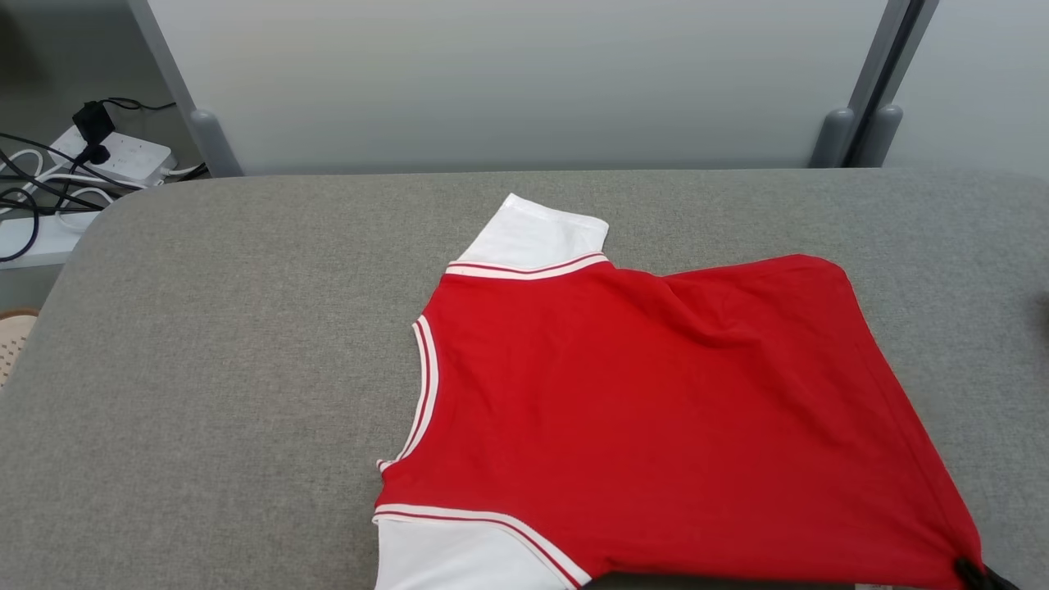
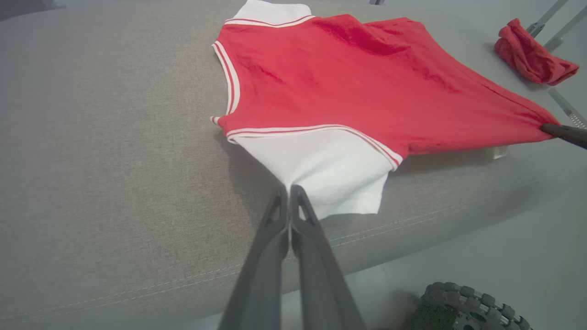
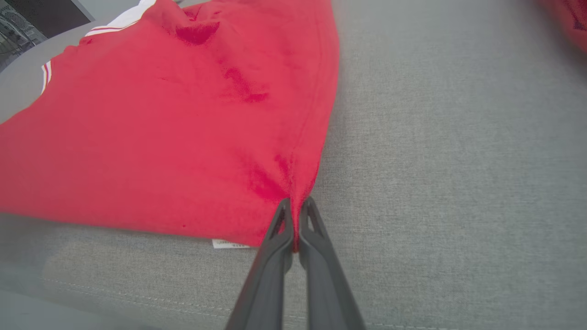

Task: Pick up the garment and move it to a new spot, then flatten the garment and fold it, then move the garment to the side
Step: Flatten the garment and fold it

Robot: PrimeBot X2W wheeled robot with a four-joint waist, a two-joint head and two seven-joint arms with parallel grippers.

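The garment (image 1: 656,410) is a red T-shirt with white sleeves and striped trim, spread on the grey padded table (image 1: 205,369), collar to the left. My left gripper (image 2: 290,189) is shut on the white near sleeve (image 2: 330,169), pinching its edge by the table's front. My right gripper (image 3: 297,204) is shut on the red hem corner (image 3: 293,183); its dark tips show at the head view's lower right (image 1: 979,574) and in the left wrist view (image 2: 566,133). The cloth is drawn taut between both grips. A small white label (image 3: 230,244) hangs under the hem.
A second crumpled red cloth (image 2: 532,55) lies beyond the hem at the table's far right. A white power strip with black cables (image 1: 98,156) sits off the table's back left. A pale partition (image 1: 524,82) stands behind. A robot wheel (image 2: 472,307) is below the front edge.
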